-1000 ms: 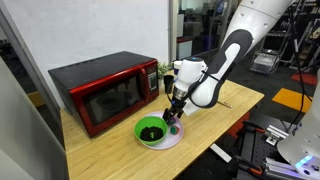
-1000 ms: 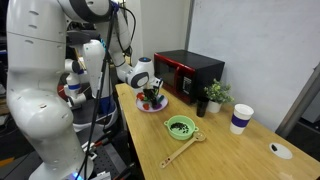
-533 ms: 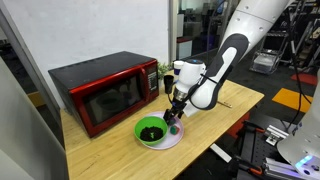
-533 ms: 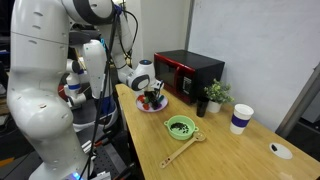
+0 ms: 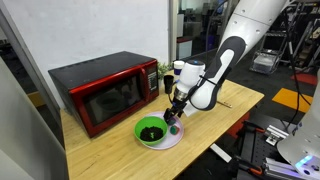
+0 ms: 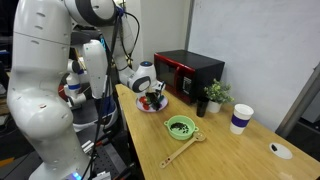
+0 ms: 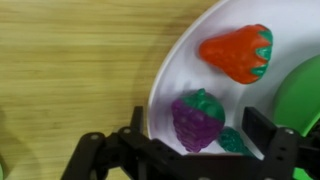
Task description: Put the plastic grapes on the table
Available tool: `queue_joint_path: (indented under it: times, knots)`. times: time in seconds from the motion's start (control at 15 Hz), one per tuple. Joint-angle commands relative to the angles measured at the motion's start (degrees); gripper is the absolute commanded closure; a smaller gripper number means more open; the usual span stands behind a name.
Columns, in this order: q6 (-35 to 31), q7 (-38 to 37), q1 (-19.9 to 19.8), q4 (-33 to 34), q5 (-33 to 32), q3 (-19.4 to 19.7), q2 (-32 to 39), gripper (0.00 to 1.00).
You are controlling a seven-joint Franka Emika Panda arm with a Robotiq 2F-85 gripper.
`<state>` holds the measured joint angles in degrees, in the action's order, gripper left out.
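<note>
The plastic grapes (image 7: 194,120), a purple knobbly clump with a green top, lie on the round white plate (image 7: 200,75) near its edge. My gripper (image 7: 198,128) is open, with one dark finger on each side of the grapes and a gap on both sides. In both exterior views the gripper (image 5: 176,113) (image 6: 150,98) hangs low over the plate (image 5: 172,139) (image 6: 153,106); the grapes are too small to make out there. The light wooden table (image 7: 70,60) (image 5: 230,105) (image 6: 230,150) lies beside the plate.
A red plastic strawberry (image 7: 237,53) lies on the plate. A green bowl (image 5: 150,130) (image 6: 180,127) (image 7: 305,95) stands next to it. There is also a red microwave (image 5: 105,92) (image 6: 190,72), a wooden spoon (image 6: 180,151), a small plant (image 6: 214,96) and a cup (image 6: 240,118).
</note>
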<state>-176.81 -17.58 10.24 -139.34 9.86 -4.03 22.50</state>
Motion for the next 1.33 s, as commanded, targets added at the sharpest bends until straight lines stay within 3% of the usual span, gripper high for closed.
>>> queue_joint_path:
  times: [0.0, 0.13, 0.2, 0.27, 0.8, 1.27]
  knots:
    - [-1.5, 1.6, -0.7, 1.1, 0.2, -0.7, 1.4, 0.00]
    - [-1.9, 1.7, -0.7, 1.3, 0.2, -0.8, 1.6, 0.00]
    - [-2.1, 1.8, -0.6, 1.3, 0.2, -0.7, 1.5, 0.25]
    - [-2.3, 1.8, -0.5, 1.2, 0.1, -0.7, 1.5, 0.26]
    - [-3.6, 2.5, -0.4, 1.0, -0.1, -0.4, 1.4, 0.80]
    - [-3.5, 3.4, -0.4, 0.7, -0.5, -0.4, 0.6, 0.80]
